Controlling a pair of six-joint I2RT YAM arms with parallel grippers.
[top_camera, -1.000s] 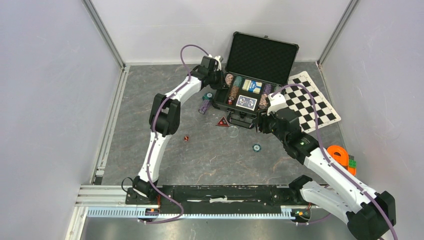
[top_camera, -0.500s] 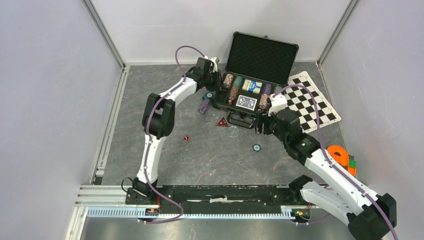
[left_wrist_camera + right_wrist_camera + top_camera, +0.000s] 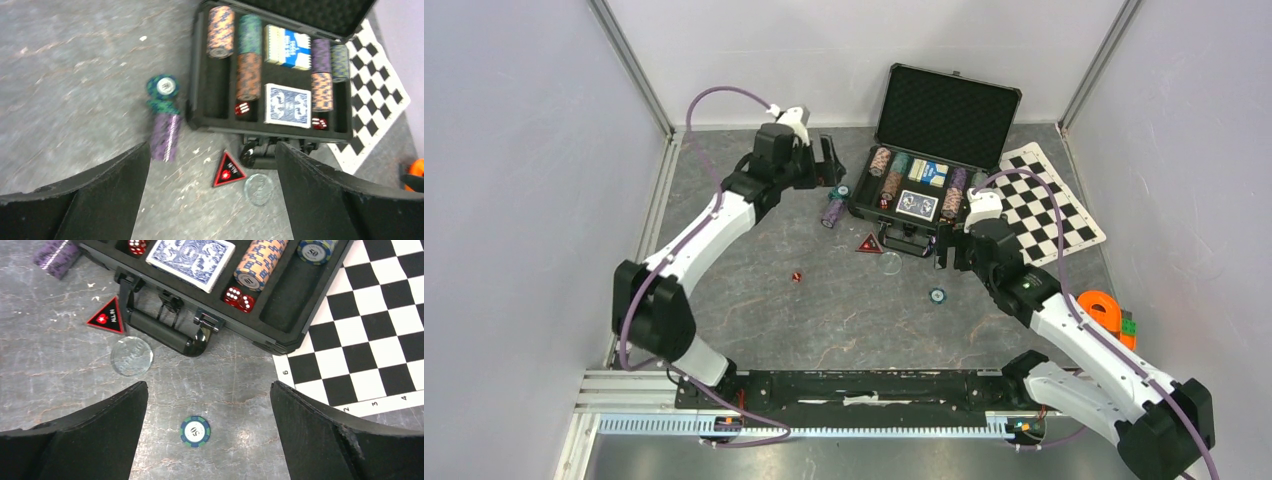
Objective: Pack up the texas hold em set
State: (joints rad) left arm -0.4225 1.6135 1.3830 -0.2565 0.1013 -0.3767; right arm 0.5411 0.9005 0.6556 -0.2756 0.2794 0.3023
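The black case lies open at the back, lid upright, with striped chips, blue card decks and red dice in its tray. My left gripper hangs open and empty to the left of the case, above a purple chip stack and green chips. My right gripper stands open and empty just in front of the case, over a loose green-and-blue chip. A red triangular marker and a clear disc lie by the case handle. One red die sits alone further left.
A black-and-white checkered mat lies to the right of the case, touching its corner. An orange ring-shaped object sits at the right behind my right arm. Grey walls close in the table on three sides.
My left gripper has pulled back leftwards from the case's left end and opened wide. My right gripper has opened wider and barely moved.
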